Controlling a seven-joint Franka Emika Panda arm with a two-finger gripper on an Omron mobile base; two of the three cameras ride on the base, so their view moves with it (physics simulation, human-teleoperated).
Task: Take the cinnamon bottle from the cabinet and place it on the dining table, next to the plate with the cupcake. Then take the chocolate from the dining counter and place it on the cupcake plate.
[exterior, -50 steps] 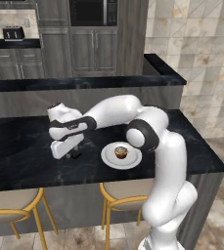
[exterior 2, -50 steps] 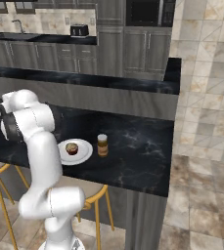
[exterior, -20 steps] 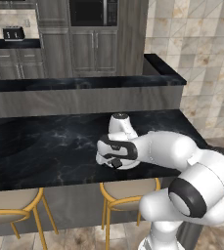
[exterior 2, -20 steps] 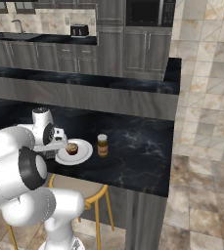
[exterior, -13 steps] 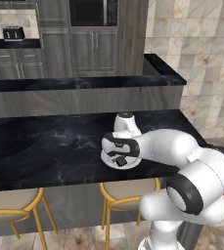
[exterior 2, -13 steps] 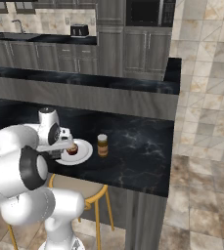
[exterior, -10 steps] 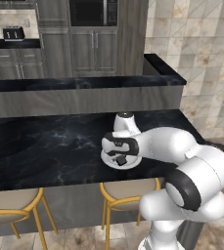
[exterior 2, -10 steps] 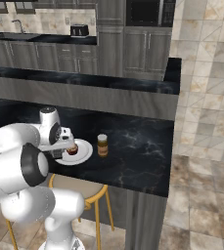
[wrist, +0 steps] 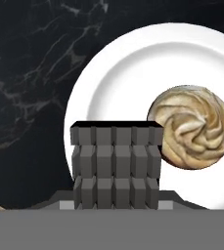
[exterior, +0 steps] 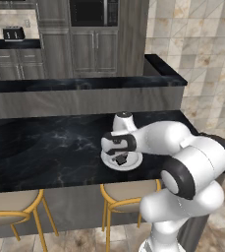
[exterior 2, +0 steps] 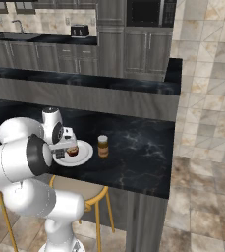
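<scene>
My gripper (exterior: 121,158) is shut on the chocolate (exterior: 121,160), a dark ridged block, and holds it just above the near-left part of the white plate (exterior: 133,165). In the hand view the chocolate (wrist: 116,163) hangs over the plate (wrist: 133,73), just left of the swirled cupcake (wrist: 189,128). From the right base view the gripper (exterior 2: 61,152) and chocolate (exterior 2: 59,154) sit left of the cupcake (exterior 2: 73,150) on the plate (exterior 2: 86,152). The cinnamon bottle (exterior 2: 102,146) stands upright on the black dining table, just right of the plate.
A raised black counter ledge (exterior: 84,83) runs behind the table. Yellow-legged stools (exterior: 128,194) (exterior: 11,209) stand under the table's front edge. The table's right end (exterior 2: 158,182) meets a tiled floor. Dark cabinets and a toaster (exterior: 13,33) stand far back.
The gripper has carried the chocolate rightward from the table's left part to above the plate, then eased a little further over it. Plate, cupcake and bottle have stayed put.
</scene>
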